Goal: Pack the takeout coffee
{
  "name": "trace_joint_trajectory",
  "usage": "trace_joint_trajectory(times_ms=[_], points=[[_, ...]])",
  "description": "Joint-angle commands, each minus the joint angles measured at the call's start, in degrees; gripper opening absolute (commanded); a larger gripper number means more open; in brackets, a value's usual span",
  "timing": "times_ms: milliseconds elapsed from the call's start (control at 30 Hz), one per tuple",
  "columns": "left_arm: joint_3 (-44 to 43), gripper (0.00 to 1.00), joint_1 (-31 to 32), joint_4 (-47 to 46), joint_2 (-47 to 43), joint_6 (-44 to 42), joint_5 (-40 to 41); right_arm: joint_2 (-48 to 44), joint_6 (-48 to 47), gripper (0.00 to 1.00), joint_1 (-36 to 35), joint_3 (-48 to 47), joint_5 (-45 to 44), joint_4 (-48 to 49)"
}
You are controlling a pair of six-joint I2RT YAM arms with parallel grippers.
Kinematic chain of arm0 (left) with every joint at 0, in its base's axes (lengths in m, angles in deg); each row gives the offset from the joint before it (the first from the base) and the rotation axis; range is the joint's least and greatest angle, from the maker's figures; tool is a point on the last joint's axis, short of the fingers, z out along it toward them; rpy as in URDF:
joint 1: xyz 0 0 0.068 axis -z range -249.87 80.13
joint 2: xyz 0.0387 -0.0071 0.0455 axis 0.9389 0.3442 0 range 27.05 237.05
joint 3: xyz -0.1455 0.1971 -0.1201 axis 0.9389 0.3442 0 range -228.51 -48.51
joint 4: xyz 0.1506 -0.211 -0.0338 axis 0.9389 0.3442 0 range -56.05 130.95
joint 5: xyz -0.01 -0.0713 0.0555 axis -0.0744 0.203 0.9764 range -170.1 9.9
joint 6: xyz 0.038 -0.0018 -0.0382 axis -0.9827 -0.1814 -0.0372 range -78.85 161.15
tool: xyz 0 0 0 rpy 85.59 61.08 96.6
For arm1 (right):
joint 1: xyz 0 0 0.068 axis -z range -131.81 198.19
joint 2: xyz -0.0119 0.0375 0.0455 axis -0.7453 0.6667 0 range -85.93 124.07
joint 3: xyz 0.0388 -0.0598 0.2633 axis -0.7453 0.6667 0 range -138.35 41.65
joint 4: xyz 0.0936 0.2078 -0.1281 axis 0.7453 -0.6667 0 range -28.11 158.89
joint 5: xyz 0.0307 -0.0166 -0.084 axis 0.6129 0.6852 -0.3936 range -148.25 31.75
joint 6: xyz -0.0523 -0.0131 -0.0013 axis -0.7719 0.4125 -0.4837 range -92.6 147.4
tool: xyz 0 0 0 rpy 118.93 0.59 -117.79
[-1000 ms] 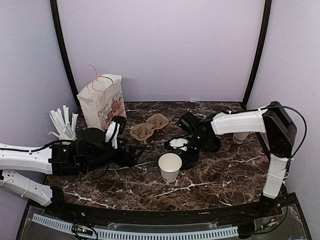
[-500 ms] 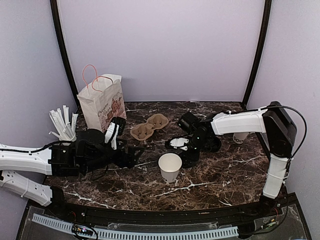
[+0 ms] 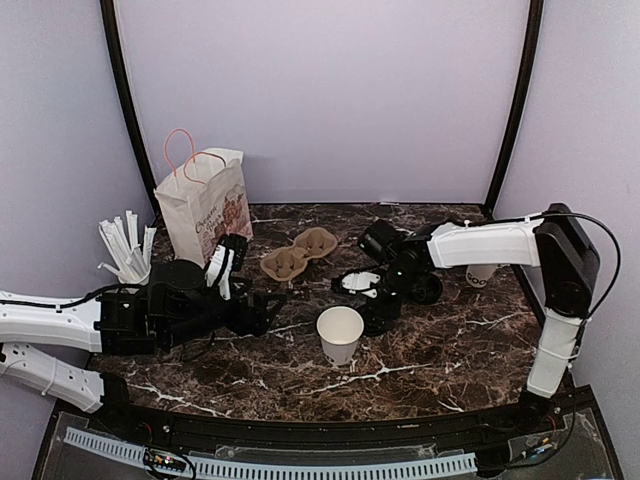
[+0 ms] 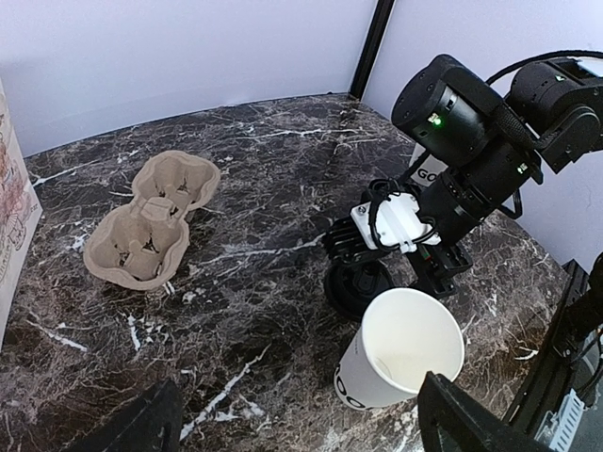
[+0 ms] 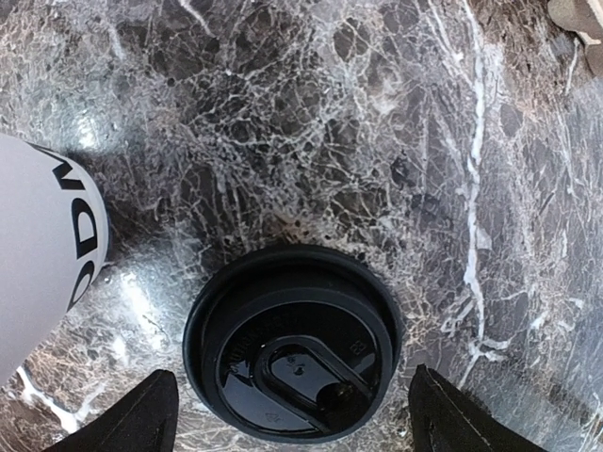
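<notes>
A white paper cup [image 3: 340, 333] stands upright and open, with no lid on it; it also shows in the left wrist view [image 4: 400, 348] and at the left edge of the right wrist view [image 5: 42, 245]. Its black round lid [image 5: 292, 344] lies flat on the marble just beyond the cup [image 4: 358, 285]. My right gripper [image 3: 378, 305] hangs over the lid, open, with one fingertip on each side of it [image 5: 297, 414]. My left gripper [image 3: 262, 312] is open and empty, to the left of the cup [image 4: 297, 431].
A brown pulp cup carrier [image 3: 298, 255] lies at the back middle. A paper bag [image 3: 205, 205] with handles stands at the back left. Beside the bag is a cup of white wrapped straws [image 3: 125, 250]. Another white cup [image 3: 482, 274] sits behind the right arm.
My right wrist has barely moved over the lid. My left gripper has barely moved. Cup and lid have not moved.
</notes>
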Motion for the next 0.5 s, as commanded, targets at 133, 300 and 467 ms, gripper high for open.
trace_joint_trajectory(times_ms=[133, 300, 467], points=[[1.5, 0.89, -0.3, -1.0, -1.9, 0.0, -0.4, 3.7, 1.1, 0.89, 2.1, -2.2, 3.2, -0.2], [2.4, 0.89, -0.3, -1.4, -3.0, 0.3, 0.0, 3.9, 1.0, 0.87, 3.1, -2.0, 4.0, -0.4], [2.6, 0.89, -0.3, -1.9, -2.7, 0.2, 0.0, 4.1, 0.9, 0.77, 3.2, -2.5, 4.9, -1.4]])
